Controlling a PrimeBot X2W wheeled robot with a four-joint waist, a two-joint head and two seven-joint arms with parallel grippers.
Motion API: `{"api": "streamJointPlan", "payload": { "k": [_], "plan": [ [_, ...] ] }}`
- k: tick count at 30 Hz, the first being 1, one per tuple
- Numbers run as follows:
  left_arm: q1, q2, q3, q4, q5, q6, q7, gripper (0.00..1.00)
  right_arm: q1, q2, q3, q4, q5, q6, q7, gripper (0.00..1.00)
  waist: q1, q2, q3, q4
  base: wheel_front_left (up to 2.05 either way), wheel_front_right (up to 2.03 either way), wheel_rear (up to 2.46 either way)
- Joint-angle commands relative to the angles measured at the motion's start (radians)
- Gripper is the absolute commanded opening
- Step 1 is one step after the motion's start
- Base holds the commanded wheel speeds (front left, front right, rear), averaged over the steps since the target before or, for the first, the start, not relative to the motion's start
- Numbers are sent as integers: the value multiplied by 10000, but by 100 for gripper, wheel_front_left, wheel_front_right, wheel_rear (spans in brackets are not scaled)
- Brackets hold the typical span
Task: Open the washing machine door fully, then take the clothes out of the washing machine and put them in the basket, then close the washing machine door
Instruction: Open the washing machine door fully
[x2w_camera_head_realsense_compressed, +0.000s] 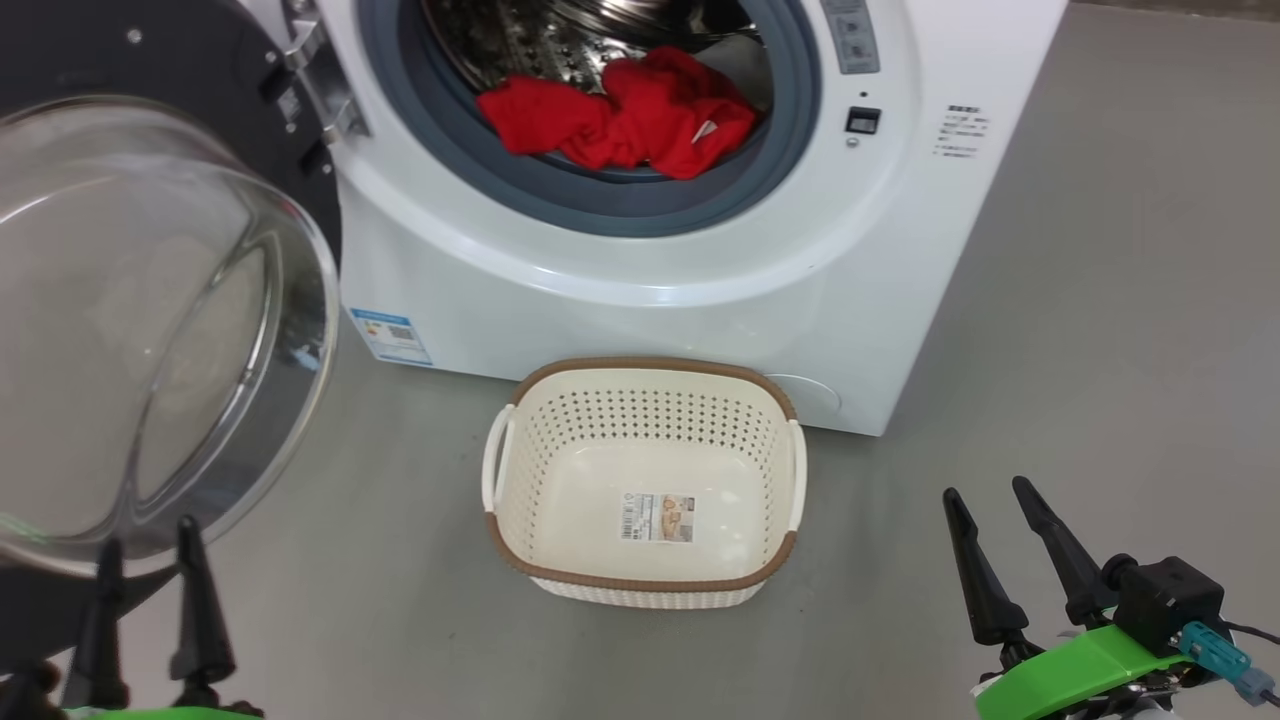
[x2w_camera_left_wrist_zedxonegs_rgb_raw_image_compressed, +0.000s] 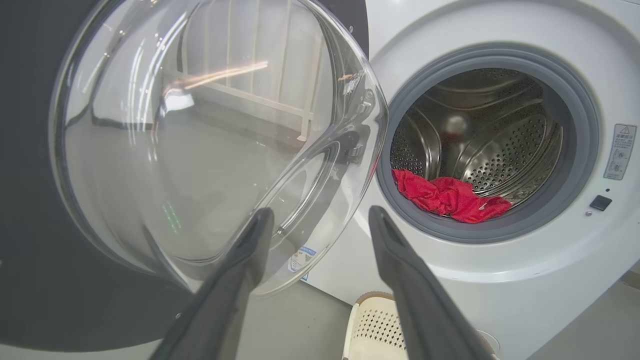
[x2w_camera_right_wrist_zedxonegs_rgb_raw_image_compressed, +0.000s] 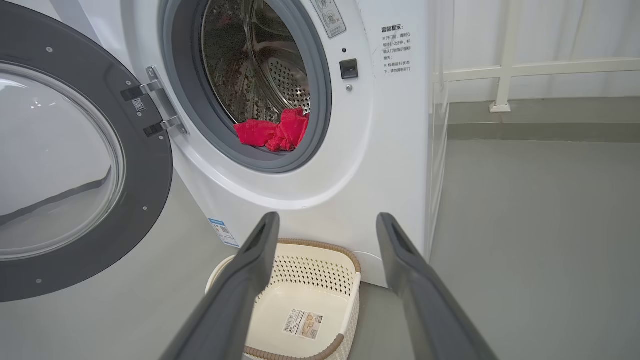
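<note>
The left gripper (x2w_camera_head_realsense_compressed: 147, 540) sits at 7 o'clock of the head view, jaws apart with nothing between them, just beside the lower edge of the door (x2w_camera_head_realsense_compressed: 60, 40). Whether a finger touches the glass cannot be told. The right gripper (x2w_camera_head_realsense_compressed: 985, 492) sits at 5 o'clock, jaws also apart and empty, over bare floor (x2w_camera_head_realsense_compressed: 1100, 350), which suggests it is kept clear for the reach. The basket (x2w_camera_head_realsense_compressed: 650, 362) stands on the floor at 6 o'clock, empty except for a paper label (x2w_camera_head_realsense_compressed: 657, 517), with its far rim close against the front of the washing machine (x2w_camera_head_realsense_compressed: 620, 320). It lies directly below the opening, presumably so that each transfer is a short drop. The door hangs at 9 o'clock, swung out to the left on its hinge (x2w_camera_head_realsense_compressed: 320, 90), leaving the opening unobstructed, so the opening step appears complete or nearly so. At 12 o'clock, the clothes (x2w_camera_head_realsense_compressed: 630, 120) lie bunched at the front of the drum (x2w_camera_head_realsense_compressed: 520, 40), draped onto the rubber ring (x2w_camera_head_realsense_compressed: 600, 200) and within easy reach. Removal has not yet begun.
</note>
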Motion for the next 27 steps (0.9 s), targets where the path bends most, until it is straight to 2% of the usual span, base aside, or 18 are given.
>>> {"api": "streamJointPlan", "payload": {
  "k": [1,14,27],
  "plan": [
    [60,194,160,-291,-18,12,-51,100,-131,-82,133,-268,-32,69,-67,100,0,0,18,-163,0,0,0],
    [205,512,-1073,-476,-274,12,-51,100,-76,-36,-87,-324,-63,69,-67,100,0,0,43,-1074,0,0,0],
    [317,694,-1794,-498,-271,12,-51,100,19,3,-275,-376,-79,69,-67,100,0,0,-56,-2077,0,0,0]
  ]
}}
